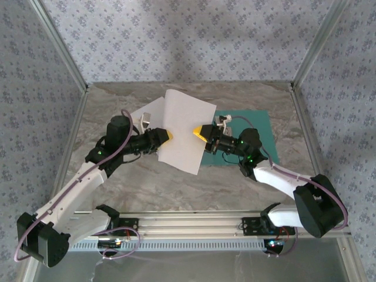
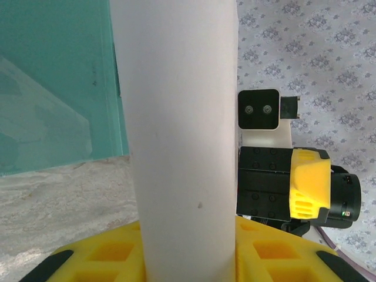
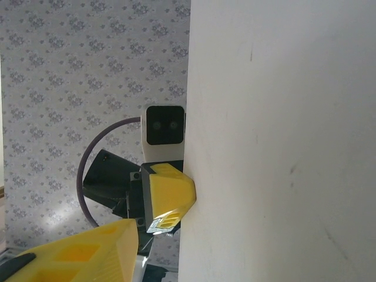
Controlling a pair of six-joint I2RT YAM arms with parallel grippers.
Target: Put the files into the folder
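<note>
White files (image 1: pixel 185 126) raised, bowed, overlapping flat teal folder (image 1: pixel 261 123).

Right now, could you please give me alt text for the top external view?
The left gripper holds a white sheet above the table, the right gripper at its opposite edge. A teal folder lies flat behind, to the right.

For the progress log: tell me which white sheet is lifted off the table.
The middle sheet, raised between the left pincer and the right pincer. The other sheet lies behind it to the left, partly hidden.
</note>
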